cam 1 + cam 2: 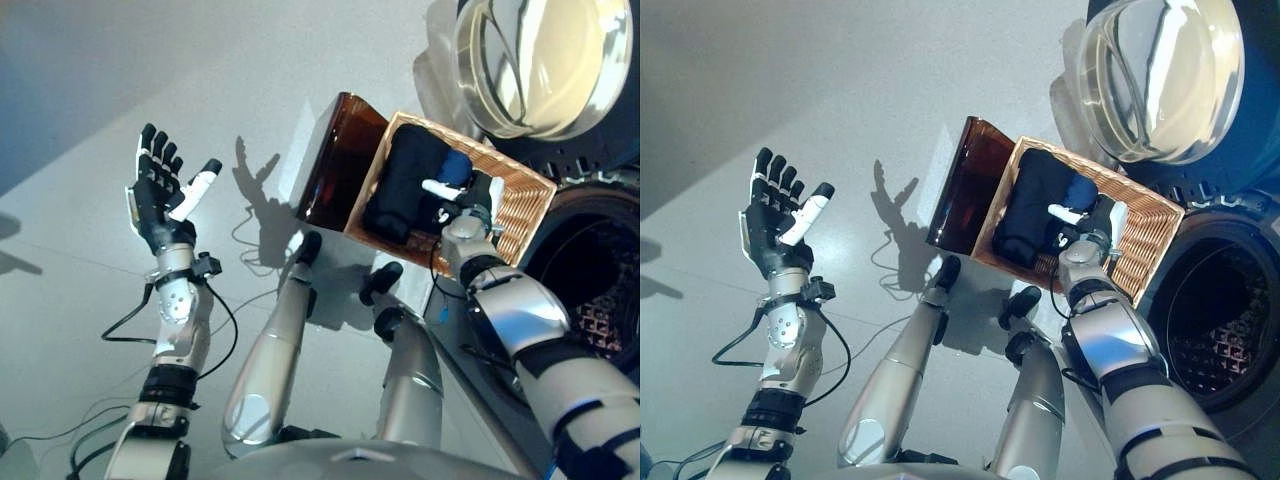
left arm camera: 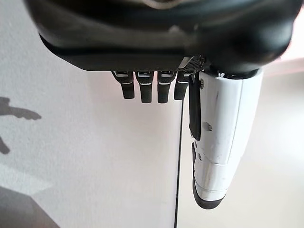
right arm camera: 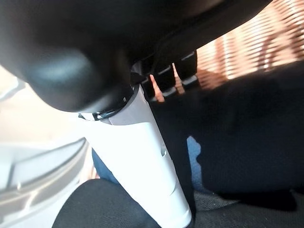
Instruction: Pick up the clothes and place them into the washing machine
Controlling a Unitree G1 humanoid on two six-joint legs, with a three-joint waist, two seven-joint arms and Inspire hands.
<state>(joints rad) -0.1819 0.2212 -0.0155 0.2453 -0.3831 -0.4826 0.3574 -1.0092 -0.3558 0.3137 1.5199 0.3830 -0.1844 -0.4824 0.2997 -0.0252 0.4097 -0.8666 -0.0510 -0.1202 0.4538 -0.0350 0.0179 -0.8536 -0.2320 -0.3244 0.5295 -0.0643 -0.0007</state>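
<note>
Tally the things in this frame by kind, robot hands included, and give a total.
Wicker basket: 1
Dark garment in the basket: 1
Blue garment in the basket: 1
Washing machine, door open: 1
Robot hands: 2, left robot hand raised and open, right robot hand in the basket
Total: 6

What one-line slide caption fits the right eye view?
Right hand reaches into the wicker basket of dark clothes beside the open washing machine.
</note>
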